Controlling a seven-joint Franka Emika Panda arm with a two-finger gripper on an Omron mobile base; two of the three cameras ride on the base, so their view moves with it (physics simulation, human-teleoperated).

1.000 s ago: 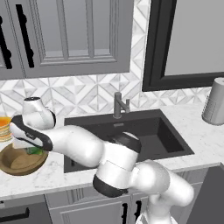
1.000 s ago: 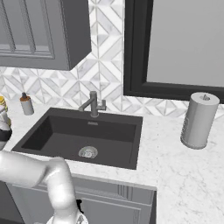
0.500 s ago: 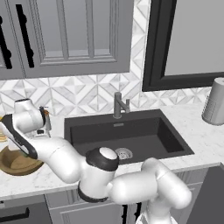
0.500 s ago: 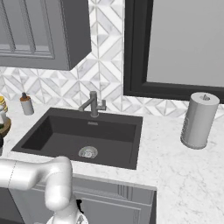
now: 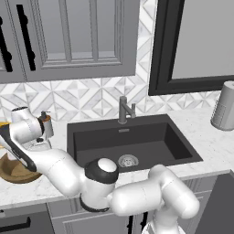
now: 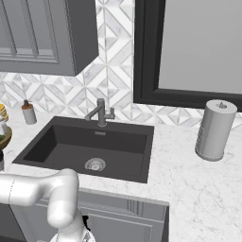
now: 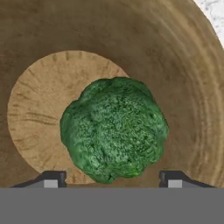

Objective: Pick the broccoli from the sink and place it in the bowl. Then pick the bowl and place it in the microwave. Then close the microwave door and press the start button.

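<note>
The dark-green broccoli lies on the flat middle of the wooden bowl, seen from straight above in the hand view. My gripper hovers over it, open, with a fingertip at each side of the broccoli and neither touching it. In the left base view the bowl sits on the counter at the far left, partly behind my forearm. The dark sink is empty. The microwave and its door are out of view.
A grey faucet stands behind the sink. A small soap bottle is beside my wrist, and an orange stack of plates is by the bowl. A paper towel roll stands on the counter at the right.
My arm swung further left, with the elbow folding over the counter front. The hand came down a little over the bowl. The broccoli stays in the bowl.
</note>
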